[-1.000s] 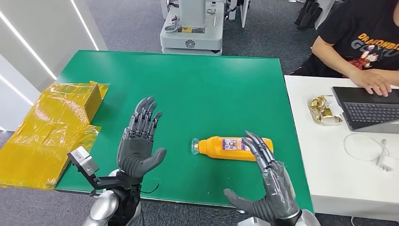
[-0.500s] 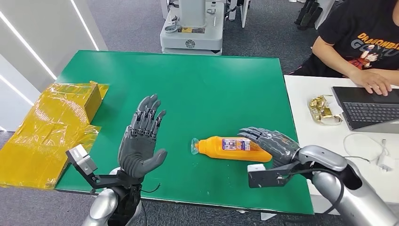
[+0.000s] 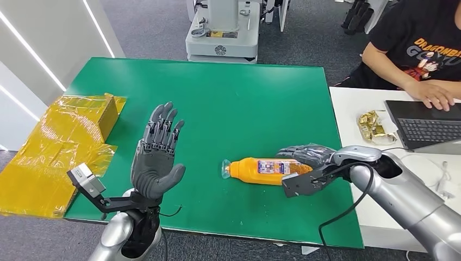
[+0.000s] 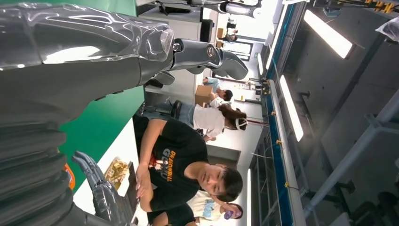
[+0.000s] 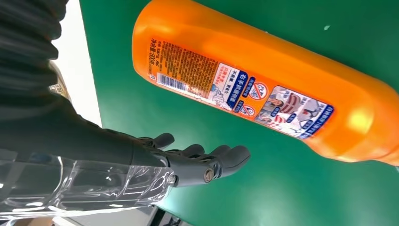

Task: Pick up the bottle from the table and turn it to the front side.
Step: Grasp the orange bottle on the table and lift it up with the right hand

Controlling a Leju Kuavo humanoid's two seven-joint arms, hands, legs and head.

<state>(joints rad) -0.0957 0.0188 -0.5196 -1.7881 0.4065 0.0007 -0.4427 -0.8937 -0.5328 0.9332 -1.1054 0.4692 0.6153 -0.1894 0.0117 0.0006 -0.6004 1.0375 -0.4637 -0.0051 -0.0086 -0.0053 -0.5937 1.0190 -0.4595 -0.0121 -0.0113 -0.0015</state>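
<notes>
Head view: the base end of the orange bottle is hidden behind the right hand and its wrist camera mount, so contact cannot be judged. Right wrist view: the bottle's neck is cut off at the edge; its label print is large enough to read. The laptop is cropped.

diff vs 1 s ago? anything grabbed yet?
The right hand swung from the near table edge over to the base end of the orange bottle; its fingers are spread beside the bottle, no grip yet. The bottle lies as before, and the left hand stays raised and open.
</notes>
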